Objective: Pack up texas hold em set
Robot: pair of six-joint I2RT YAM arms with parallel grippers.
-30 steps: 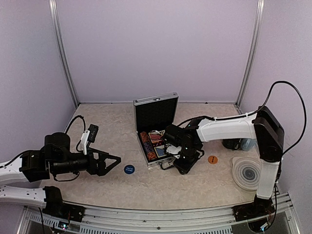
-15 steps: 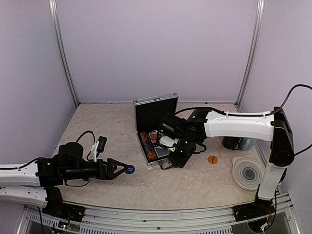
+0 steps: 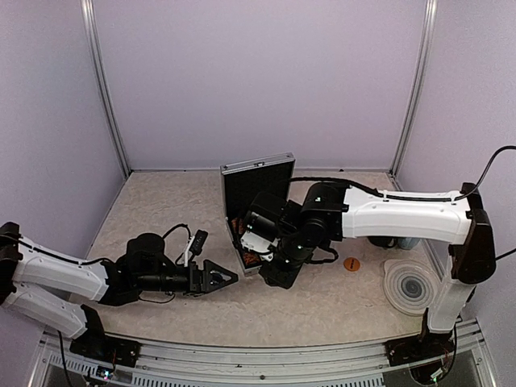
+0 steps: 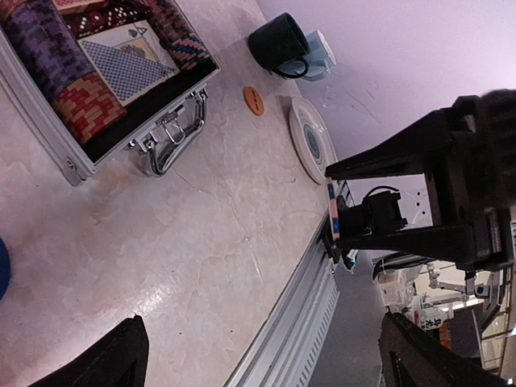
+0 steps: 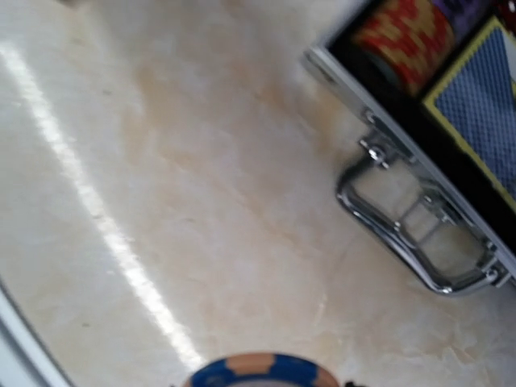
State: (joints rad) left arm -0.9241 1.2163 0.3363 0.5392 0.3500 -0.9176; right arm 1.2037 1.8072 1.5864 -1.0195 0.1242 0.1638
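Across the lower left of the top view, the left arm (image 3: 64, 278) lies stretched low over the marbled tabletop (image 3: 161, 214), its left gripper (image 3: 222, 276) spread wide and holding nothing. From the right edge the white right arm (image 3: 403, 216) reaches to centre frame. The right gripper (image 3: 278, 270) has its jaws partly closed on a round blue-and-orange chip (image 5: 262, 371). Just beside it sits the ribbed silver case (image 3: 256, 185). It is open, with its lid upright toward the back wall, its long axis running front to back, and its chrome handle (image 4: 165, 145) facing the frame's bottom. Ridged chip rows (image 4: 76, 105) and a blue deck (image 4: 129, 64) fill its black inside.
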